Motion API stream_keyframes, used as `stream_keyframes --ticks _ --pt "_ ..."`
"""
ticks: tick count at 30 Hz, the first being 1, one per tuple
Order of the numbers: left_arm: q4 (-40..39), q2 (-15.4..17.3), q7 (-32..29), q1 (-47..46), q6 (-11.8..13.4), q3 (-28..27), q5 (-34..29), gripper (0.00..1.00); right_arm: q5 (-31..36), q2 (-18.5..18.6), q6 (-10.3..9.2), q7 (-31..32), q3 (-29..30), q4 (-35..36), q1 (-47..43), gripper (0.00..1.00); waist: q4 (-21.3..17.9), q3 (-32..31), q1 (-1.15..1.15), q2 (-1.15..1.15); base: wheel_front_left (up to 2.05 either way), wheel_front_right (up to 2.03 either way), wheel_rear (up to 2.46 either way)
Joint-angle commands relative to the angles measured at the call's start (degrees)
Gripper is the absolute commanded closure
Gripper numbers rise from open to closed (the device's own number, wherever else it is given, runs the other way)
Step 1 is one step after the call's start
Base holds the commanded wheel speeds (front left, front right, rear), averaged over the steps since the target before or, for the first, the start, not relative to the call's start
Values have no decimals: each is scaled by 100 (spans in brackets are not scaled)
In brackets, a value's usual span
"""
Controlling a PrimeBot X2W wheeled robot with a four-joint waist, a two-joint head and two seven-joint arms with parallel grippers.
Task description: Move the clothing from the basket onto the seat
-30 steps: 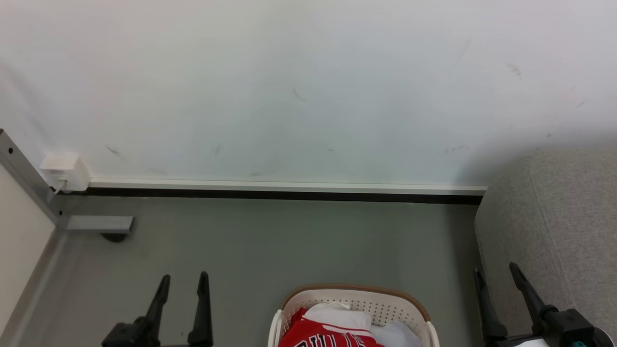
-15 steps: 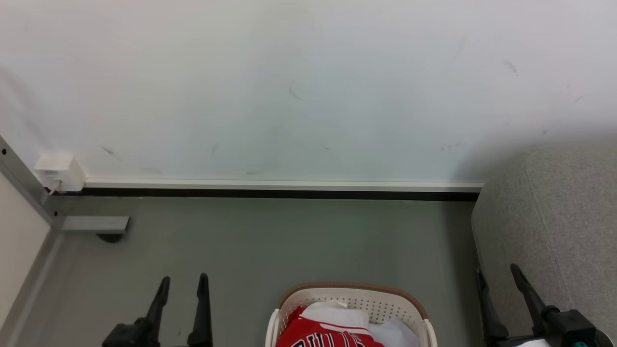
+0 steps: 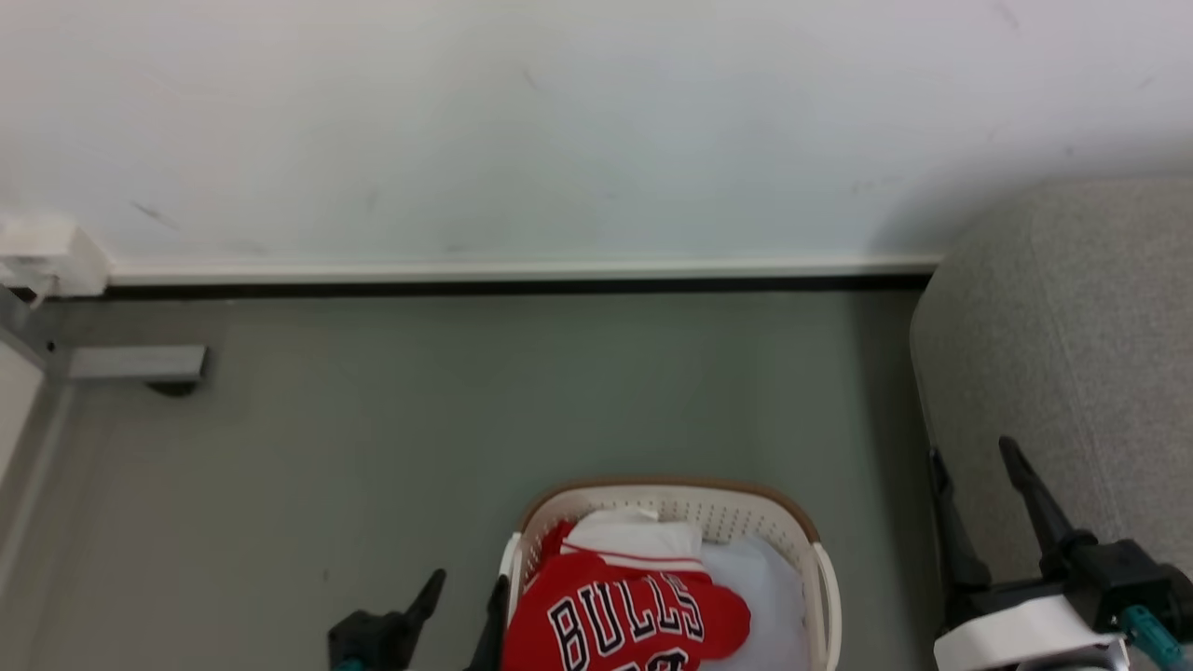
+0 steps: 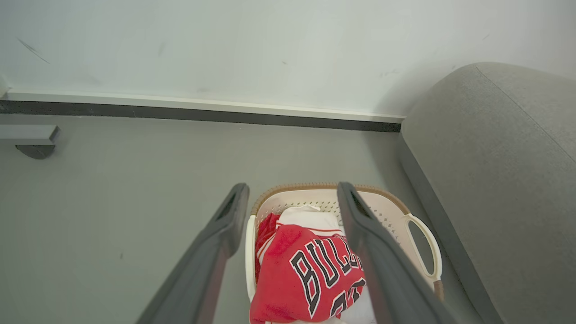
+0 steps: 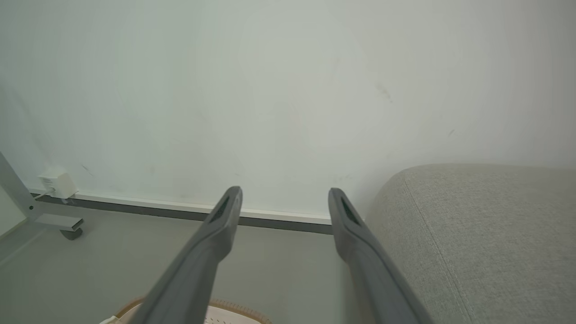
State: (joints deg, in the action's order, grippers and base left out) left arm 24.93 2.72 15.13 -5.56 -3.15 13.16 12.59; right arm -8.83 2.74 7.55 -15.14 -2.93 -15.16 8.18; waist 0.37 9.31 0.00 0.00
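The clothing [image 3: 624,620], a red jersey with block lettering, lies bunched in the basket [image 3: 671,496], heaped toward the side nearer the left claw [image 3: 468,585]; the basket stands on the grey floor [image 3: 466,401] just beside the seat [image 3: 1053,354], a grey sofa on the robot's right; none of the jersey is on the sofa yet. The left claw is spread wide and empty, by the basket's left rim, its fingers framing the jersey in the wrist view without touching it; the right claw [image 3: 971,449] is likewise wide open and holds nothing, in front of the sofa's rounded edge.

The jersey looks light, soft and limp; it will sag and trail from any pinch, and the smooth knit may slip, so a deep bite on a thick fold should serve better than a nip at a hem; the raised hump around the lettering is the plainest hold. A plain white cloth [image 3: 760,596] lies right against it in the basket; a careless bite could gather both.

The basket's near end and the jersey's lower part are cut off at the bottom of the head view; how much fabric lies under the hump is hidden; the white piece at the far end is probably the jersey's own trim, though I cannot be sure.
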Motion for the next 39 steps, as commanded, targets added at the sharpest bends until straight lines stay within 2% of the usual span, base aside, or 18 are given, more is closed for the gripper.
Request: stream_keyframes --ticks 1,11,18,29,39 --pt "261 33 3 -230 -59 132 110 0 72 26 -12 -1 48 58 144 0 -126 424 0 0 0 0 0" --pt "2169 34 4 -1537 -335 922 491 0 164 24 -12 0 187 401 672 0 -286 1691 0 0 0 0 0" --pt "3065 33 3 -2250 -430 1299 866 0 197 23 -12 0 217 573 942 0 -307 2260 0 0 0 0 0" --pt "3547 94 3 -2831 -430 1745 1431 0 218 23 -12 0 217 645 1052 0 -256 2637 0 0 0 0 0" --pt "3427 315 3 -3106 -423 2016 1624 0 167 24 -12 0 116 649 1167 0 -291 2785 0 0 0 0 0"
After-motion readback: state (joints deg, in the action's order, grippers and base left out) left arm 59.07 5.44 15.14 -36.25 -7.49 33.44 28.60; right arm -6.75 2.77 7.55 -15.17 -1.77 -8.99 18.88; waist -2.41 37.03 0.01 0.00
